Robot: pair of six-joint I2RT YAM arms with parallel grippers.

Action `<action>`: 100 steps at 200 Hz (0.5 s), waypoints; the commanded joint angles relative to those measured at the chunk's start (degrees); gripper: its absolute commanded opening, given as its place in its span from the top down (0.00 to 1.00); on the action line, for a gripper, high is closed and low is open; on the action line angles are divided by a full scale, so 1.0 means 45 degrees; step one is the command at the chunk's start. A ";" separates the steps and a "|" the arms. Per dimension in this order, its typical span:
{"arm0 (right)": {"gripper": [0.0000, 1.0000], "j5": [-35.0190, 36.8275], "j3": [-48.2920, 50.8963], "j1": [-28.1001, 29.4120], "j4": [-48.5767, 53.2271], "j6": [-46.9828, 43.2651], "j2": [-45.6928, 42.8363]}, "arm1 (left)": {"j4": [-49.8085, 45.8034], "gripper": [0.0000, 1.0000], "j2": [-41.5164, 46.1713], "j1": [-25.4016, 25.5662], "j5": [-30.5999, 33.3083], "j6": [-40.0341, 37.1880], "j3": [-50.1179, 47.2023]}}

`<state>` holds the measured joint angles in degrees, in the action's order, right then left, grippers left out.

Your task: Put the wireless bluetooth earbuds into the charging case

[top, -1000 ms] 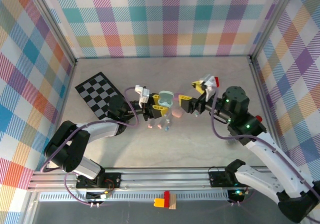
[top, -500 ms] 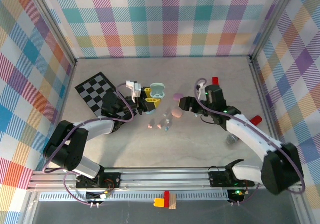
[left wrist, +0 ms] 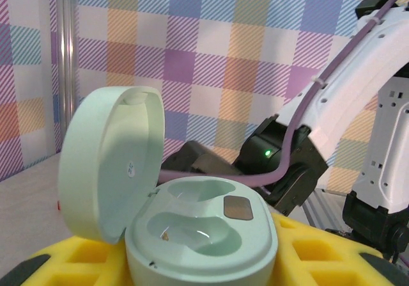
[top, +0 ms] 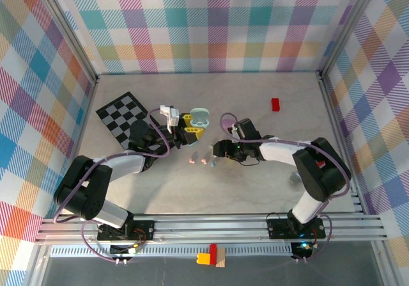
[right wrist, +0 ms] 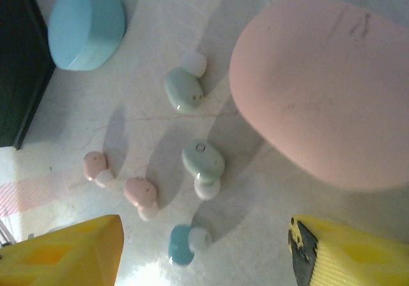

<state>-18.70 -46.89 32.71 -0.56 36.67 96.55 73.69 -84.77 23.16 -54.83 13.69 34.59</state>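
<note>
An open mint charging case (left wrist: 203, 230) sits between yellow fingers (left wrist: 319, 254), and my left gripper (left wrist: 201, 263) is shut on its base; the lid stands up at the left and both wells are empty. From above, that charging case (top: 200, 114) is held left of centre by the left gripper (top: 193, 126). My right gripper (top: 216, 151) hangs low and open over the loose earbuds (top: 204, 161). In the right wrist view a blue earbud (right wrist: 182, 244) lies between the jaws of the right gripper (right wrist: 206, 235), with two mint earbuds (right wrist: 202, 161) and two pink ones (right wrist: 140, 193) just beyond.
A closed pink case (right wrist: 326, 87) lies right beside the earbuds, and a closed blue case (right wrist: 86, 23) farther off. A checkered board (top: 124, 119) lies at the left, a red block (top: 275, 103) at the back right. Plaid walls close in three sides.
My right arm has swung left from the back right and dropped low over the earbuds, its jaws narrowing somewhat. My left gripper has drawn the open case slightly left and back.
</note>
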 commanded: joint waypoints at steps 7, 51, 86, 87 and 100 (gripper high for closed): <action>0.32 -0.0304 -0.1013 -0.0023 -0.0621 -0.0414 0.0555 | 0.0691 0.59 0.0440 -0.0088 -0.0224 -0.0018 -0.0079; 0.33 -0.0486 -0.1820 -0.0023 0.0118 -0.1305 0.1318 | 0.0664 0.59 0.0488 -0.0088 -0.0257 -0.0033 -0.0087; 0.41 -0.1230 -0.2248 -0.0023 0.0245 -0.1565 0.1972 | 0.0658 0.59 0.0382 -0.0088 -0.0277 -0.0055 -0.0029; 0.41 -0.1252 -0.2261 -0.0013 0.0253 -0.1565 0.1986 | 0.0657 0.59 0.0382 -0.0088 -0.0277 -0.0055 -0.0030; 0.44 -0.1442 -0.2385 -0.0023 0.0365 -0.1689 0.2111 | 0.0657 0.59 0.0362 -0.0088 -0.0330 -0.0055 0.0024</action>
<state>-21.71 -55.96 32.71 -0.56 31.51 104.55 73.69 -84.23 23.16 -54.94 13.72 34.57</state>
